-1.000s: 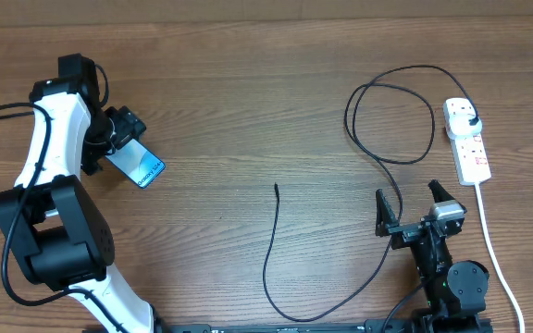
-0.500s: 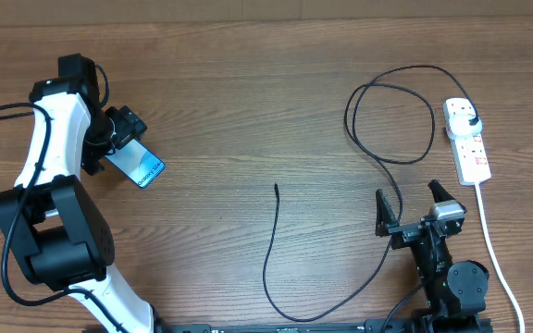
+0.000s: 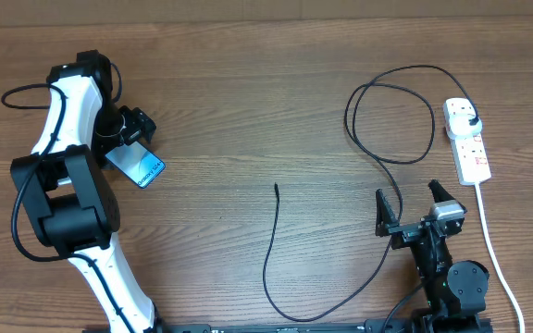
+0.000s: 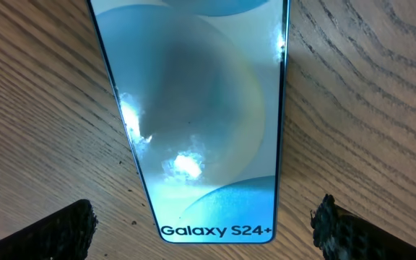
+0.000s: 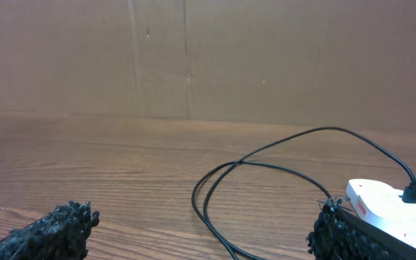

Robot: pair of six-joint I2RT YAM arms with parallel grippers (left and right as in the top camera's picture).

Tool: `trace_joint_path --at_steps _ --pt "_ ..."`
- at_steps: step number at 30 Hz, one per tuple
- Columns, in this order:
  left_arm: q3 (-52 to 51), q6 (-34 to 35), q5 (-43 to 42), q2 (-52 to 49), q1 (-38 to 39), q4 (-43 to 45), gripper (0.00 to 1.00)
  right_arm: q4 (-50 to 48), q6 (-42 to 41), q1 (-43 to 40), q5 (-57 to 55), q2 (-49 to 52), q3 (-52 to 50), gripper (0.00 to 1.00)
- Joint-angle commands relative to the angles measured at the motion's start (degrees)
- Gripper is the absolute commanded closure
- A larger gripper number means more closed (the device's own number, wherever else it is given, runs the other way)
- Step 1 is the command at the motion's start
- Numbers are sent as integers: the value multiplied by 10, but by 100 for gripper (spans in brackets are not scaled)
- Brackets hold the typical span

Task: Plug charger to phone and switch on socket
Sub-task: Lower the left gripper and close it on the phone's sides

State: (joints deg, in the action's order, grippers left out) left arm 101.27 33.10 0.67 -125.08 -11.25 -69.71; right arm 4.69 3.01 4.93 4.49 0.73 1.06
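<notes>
Wooden table (image 4: 360, 87) carries the Galaxy S24+ phone (image 4: 201, 123) flat between the spread fingers of my left gripper (image 4: 204, 214), the right gripper (image 3: 410, 205) also agape, and I worry a shallow pinch on its slim edges could skid it farther from the charger (image 3: 271, 240) tip mid-table.
</notes>
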Motion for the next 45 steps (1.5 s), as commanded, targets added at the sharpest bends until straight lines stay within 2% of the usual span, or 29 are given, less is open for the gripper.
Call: trace_joint_path --at_steps 1,14,45 --pt "13 -2 5 -3 0 0 0 -3 3 3 1 -6 -6 0" --pt "-64 -1 17 -4 0 67 0 -3 3 3 1 -6 -6 0" --pt "-116 3 12 -4 0 135 0 -3 3 3 1 -6 -6 0"
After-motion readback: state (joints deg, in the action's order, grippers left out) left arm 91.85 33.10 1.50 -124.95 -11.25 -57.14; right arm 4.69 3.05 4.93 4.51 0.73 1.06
